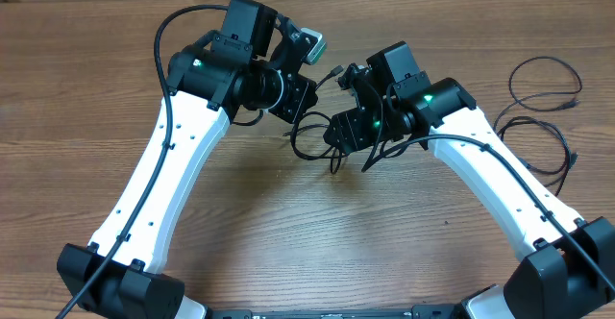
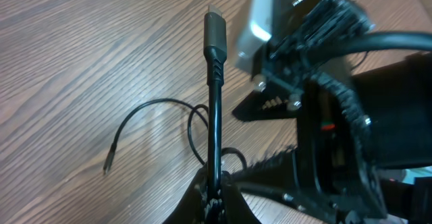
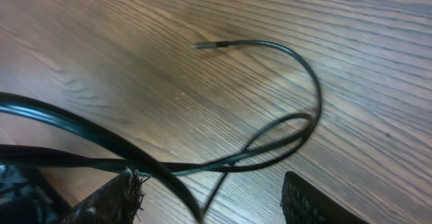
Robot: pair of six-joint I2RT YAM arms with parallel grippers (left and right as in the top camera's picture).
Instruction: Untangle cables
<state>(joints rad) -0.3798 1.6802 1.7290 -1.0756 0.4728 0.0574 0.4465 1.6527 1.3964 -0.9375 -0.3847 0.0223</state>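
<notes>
Jaws of left gripper (image 2: 214, 196) clamp the plug-end cable (image 2: 214, 109); right gripper (image 3: 209, 185) gapes over a looped cable (image 3: 307, 126). I'd draw apart slowly, watching loops.

Overhead looks straight down on the table (image 1: 288, 252); both wrist views skim close, sharing the cables (image 2: 214, 102).

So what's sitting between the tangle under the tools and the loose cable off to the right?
In the overhead view, the right arm crosses that stretch, between the tangle and the loose cable. Nothing else lies there.
</notes>
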